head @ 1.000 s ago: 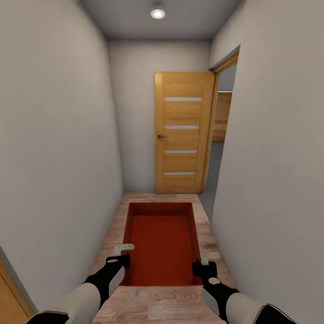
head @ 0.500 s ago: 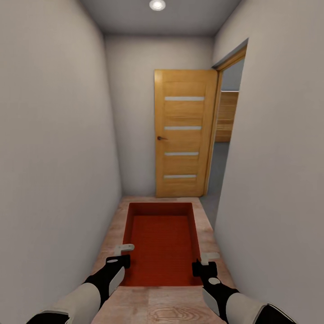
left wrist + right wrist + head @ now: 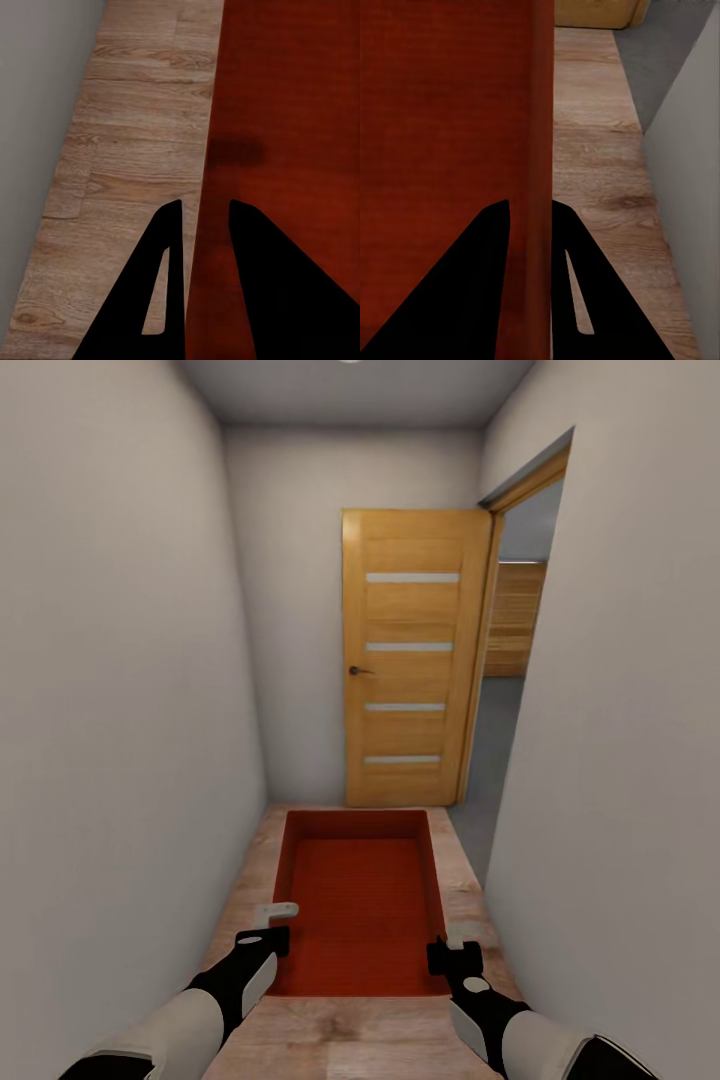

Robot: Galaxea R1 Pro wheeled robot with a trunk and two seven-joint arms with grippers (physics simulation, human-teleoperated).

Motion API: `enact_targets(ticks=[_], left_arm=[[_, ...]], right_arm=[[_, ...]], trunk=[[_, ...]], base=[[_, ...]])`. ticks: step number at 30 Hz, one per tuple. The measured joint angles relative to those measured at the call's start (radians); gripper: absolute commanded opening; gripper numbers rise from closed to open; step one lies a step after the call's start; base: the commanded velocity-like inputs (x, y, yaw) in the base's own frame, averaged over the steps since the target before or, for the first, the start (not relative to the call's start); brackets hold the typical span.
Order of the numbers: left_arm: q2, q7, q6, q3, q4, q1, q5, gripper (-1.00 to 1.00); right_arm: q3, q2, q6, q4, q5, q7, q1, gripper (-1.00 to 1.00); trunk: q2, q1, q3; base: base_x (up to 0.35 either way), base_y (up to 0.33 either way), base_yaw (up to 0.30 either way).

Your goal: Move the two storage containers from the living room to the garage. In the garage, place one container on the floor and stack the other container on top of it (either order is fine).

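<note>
an orange-red storage container [image 3: 360, 900] is carried low in front of the robot in a narrow hallway, its long axis pointing away and its ribbed bottom open to the head view. the left gripper [image 3: 273, 926] straddles the container's left wall near the close corner, one finger outside and one inside, pinching the thin wall; the left wrist view shows the same wall edge running between the two dark fingers [image 3: 161, 300] of the left gripper [image 3: 204, 217]. the right gripper [image 3: 458, 944] grips the right wall in the same way, and in the right wrist view the wall [image 3: 536, 150] passes between its fingers, with the right gripper [image 3: 530, 206] clamped on it. below is a light wood-plank floor [image 3: 350, 1040]. pale grey walls [image 3: 120, 710] stand close on both sides. at the far end an orange-wood door [image 3: 410, 660] with pale stripes stands open beside a doorway on the right, where a dark grey floor [image 3: 497, 760] begins.
</note>
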Motion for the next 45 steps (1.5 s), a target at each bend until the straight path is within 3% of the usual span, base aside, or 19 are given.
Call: enact_targets(ticks=[45], left_arm=[[0.0,0.0,0.0,-0.001,0.001,0.0,0.001,-1.0]], right_arm=[[-0.001,0.0,0.001,0.0,0.002,0.0,0.0,-1.0]], trunk=[[0.0,0.0,0.0]], base=[[0.322,0.0,0.0]])
